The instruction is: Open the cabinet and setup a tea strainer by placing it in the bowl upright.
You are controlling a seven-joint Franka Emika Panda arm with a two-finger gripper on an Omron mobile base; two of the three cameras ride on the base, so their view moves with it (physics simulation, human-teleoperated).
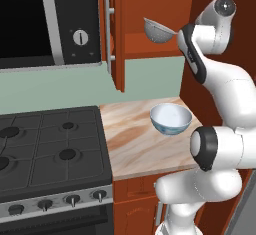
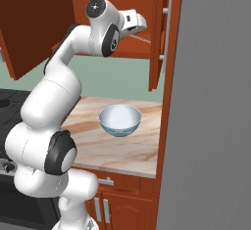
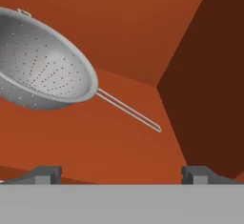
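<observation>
**Strainer in reach, pick-up not yet made**

Tea strainer [image 3: 45, 70] sits on the shelf of the cabinet [image 1: 150, 9], whose doors stand open, so that first step looks done. The gripper [image 3: 119, 173] has its fingers [image 3: 45, 174] spread wide, holding nothing, and the strainer's thin handle lies ahead between them, not touched. Grasping and placing remain; the bowl [image 1: 170, 118] waits below on the counter [image 1: 135, 139].

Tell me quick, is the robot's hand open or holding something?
Hand: open, holding nothing; the tea strainer lies ahead of it inside the cabinet.
</observation>
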